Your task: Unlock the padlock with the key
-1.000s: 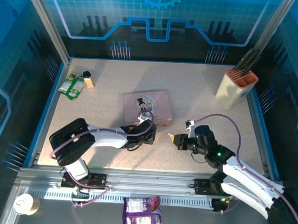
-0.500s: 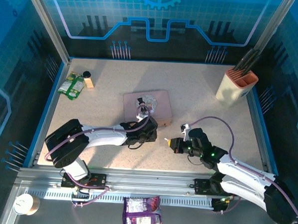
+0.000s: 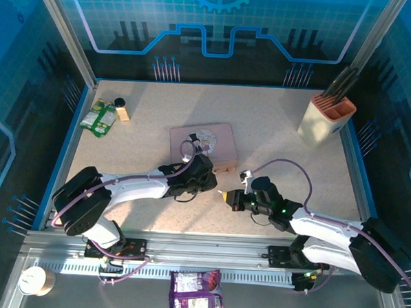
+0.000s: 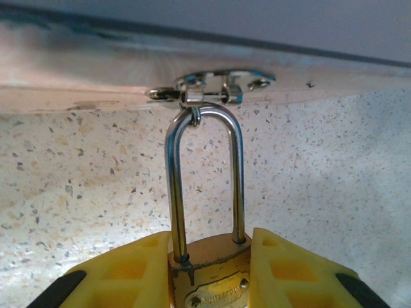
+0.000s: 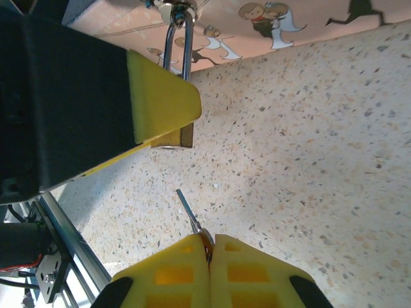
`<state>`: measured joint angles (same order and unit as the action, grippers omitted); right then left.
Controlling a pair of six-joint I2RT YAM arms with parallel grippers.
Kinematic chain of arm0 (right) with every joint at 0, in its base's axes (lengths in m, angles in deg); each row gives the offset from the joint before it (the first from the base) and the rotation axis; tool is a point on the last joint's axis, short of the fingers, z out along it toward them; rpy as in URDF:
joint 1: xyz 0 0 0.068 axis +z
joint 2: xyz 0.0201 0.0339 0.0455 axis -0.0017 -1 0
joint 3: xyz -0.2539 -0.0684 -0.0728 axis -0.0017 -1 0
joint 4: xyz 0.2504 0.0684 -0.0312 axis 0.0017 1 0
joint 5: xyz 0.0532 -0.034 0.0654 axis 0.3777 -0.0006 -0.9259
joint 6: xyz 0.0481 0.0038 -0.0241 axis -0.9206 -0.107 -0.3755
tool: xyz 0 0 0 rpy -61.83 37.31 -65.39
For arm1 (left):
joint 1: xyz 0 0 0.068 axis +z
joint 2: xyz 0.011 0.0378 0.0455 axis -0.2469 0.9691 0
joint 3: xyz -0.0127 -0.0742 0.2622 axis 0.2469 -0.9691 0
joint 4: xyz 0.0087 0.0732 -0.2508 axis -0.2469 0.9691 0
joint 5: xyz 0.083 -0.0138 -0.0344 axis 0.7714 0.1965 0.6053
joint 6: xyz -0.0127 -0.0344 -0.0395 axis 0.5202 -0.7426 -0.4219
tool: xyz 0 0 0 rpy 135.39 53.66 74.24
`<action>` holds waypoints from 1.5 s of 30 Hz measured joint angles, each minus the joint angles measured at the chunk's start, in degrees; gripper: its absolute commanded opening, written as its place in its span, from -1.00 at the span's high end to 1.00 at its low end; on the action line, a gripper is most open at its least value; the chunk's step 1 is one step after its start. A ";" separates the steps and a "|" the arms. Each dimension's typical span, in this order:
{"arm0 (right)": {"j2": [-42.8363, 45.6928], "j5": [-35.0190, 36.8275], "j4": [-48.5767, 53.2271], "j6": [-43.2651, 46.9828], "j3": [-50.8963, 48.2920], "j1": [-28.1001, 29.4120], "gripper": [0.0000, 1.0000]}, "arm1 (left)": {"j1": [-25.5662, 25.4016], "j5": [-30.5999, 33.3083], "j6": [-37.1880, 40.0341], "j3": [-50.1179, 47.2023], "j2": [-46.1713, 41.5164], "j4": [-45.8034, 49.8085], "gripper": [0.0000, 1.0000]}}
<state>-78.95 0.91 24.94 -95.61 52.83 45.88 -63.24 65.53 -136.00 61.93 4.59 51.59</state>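
From above, the left gripper [image 3: 204,179] lies low at the near edge of the pink box [image 3: 217,135]. The right gripper [image 3: 225,196] is just beside it on the right, with its tip turned to the left. One second ago the right gripper was already close to the left one. It has since come a little closer, and the gap between the two is now small. The left gripper is at nearly the same place by the box as before.

In the left wrist view, the padlock [image 4: 209,282] is pinched by its brass body between the two yellow fingers [image 4: 122,276]. Its silvery shackle [image 4: 172,186] goes up and passes through the ring of the clasp [image 4: 218,83] on the front of the box. Both legs of the shackle enter the body.

In the right wrist view, the right gripper's pads are pressed together on the key [image 5: 190,213]. The thin blade sticks out toward the bottom of the padlock. The key tip is near the brass body but does not touch it; bare table shows between them.
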 measured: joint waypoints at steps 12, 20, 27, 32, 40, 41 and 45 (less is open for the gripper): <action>-4.50 6.97 -10.71 -4.02 -0.96 5.73 1.00 | 1.97 -3.10 -7.19 -1.20 -1.09 -5.68 0.71; 1.62 12.52 -7.15 -5.29 -2.67 6.03 1.00 | 2.29 -3.34 -8.15 -1.81 -1.09 -6.36 0.75; 2.19 12.52 -6.88 -7.76 -3.19 5.16 1.00 | 2.29 -3.34 -8.24 -2.64 -0.98 -8.04 0.83; 0.33 11.74 -9.97 -12.31 -4.72 5.16 1.00 | 2.29 -3.32 -9.11 -4.61 -0.98 -11.41 0.89; 1.88 10.80 -10.38 -20.65 -6.99 2.25 1.00 | 2.29 -3.32 -11.69 -7.80 -1.01 -17.79 0.94; 2.27 10.73 -10.27 -21.70 -6.99 1.88 1.00 | 2.29 -3.28 -11.87 -7.89 -1.01 -18.25 0.95; 4.02 10.19 -10.34 -25.20 -7.13 1.40 1.00 | 2.27 -2.84 -12.94 -7.96 -1.01 -19.10 0.96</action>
<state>-74.93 11.10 14.60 -120.81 45.71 47.28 -60.97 62.68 -148.93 53.97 3.58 32.49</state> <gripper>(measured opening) 0.064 0.053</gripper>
